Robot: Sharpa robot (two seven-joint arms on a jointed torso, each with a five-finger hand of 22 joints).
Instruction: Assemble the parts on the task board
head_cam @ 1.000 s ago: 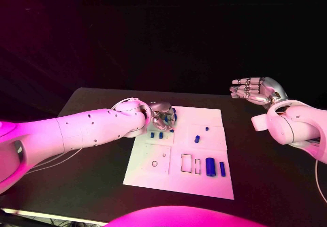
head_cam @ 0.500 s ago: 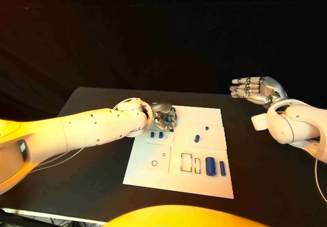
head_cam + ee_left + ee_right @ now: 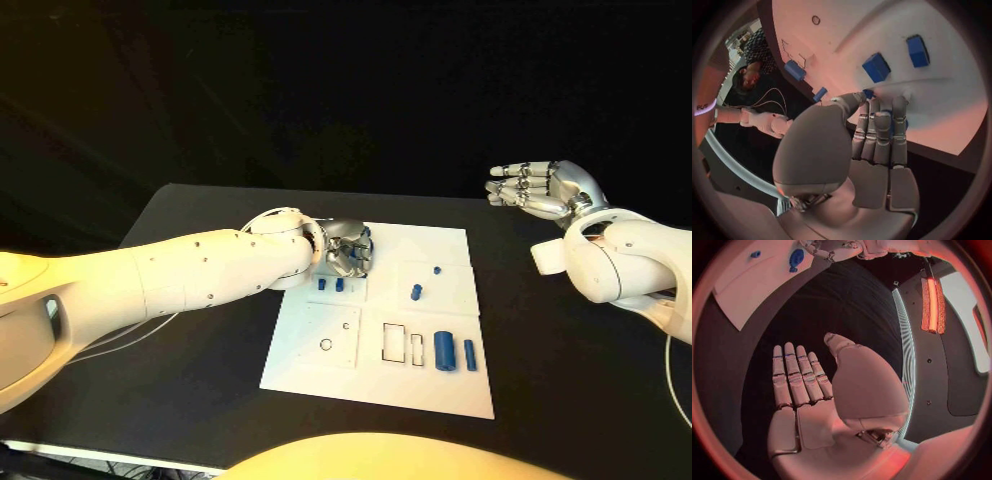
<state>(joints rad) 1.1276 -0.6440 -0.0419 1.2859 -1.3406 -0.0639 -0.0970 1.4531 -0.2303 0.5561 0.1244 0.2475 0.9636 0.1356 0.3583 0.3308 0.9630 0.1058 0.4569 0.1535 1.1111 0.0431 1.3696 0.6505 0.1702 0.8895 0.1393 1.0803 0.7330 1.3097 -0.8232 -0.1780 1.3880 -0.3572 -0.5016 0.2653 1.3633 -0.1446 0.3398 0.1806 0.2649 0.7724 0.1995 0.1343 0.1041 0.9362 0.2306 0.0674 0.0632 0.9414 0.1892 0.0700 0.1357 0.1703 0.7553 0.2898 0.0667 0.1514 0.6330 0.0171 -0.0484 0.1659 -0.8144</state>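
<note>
The white task board (image 3: 433, 385) lies mid-table. My left hand (image 3: 346, 250) hovers low over its far left part, fingers curled. In the left wrist view the thumb and fingers (image 3: 879, 125) are not closed on the small blue part (image 3: 869, 93) by their tips. Two small blue parts (image 3: 330, 285) stand right below the hand, also seen as two blue blocks (image 3: 876, 66). Another small part (image 3: 417, 293) and a tiny one (image 3: 438, 270) sit mid-board. A thick blue cylinder (image 3: 446, 352) and a slim bar (image 3: 470, 355) lie at the near right. My right hand (image 3: 541, 190) is raised off to the right, fingers extended (image 3: 795, 375), holding nothing.
Outlined slots (image 3: 394, 343) and a small round hole (image 3: 326, 346) mark the board's near half. Black table (image 3: 188, 330) surrounds the board. My left forearm (image 3: 188, 270) crosses the table's left side.
</note>
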